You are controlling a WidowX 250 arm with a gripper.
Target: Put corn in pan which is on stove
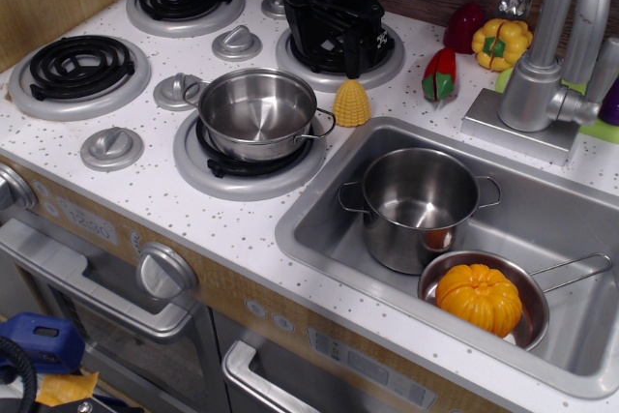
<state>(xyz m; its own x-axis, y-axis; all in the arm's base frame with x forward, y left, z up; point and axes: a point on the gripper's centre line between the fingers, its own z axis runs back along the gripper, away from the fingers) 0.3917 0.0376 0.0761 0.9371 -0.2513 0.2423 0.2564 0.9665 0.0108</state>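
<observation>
The corn (351, 103), a small yellow bumpy cone, stands upright on the white speckled stove (232, 229), just right of the pan. The pan (256, 113), a shallow shiny steel pot with two loop handles, sits empty on the front right coil burner. My black gripper (350, 57) hangs over the back right burner, just behind and above the corn. Its fingers point down and stand apart with nothing between them.
A sink (319, 239) at the right holds a deeper steel pot (418, 206) and a long-handled skillet (530, 321) with an orange pumpkin (479, 299). A grey faucet (556, 45), a yellow pepper (501, 43) and red vegetables (439, 75) stand behind it. Grey knobs (236, 42) lie between the burners.
</observation>
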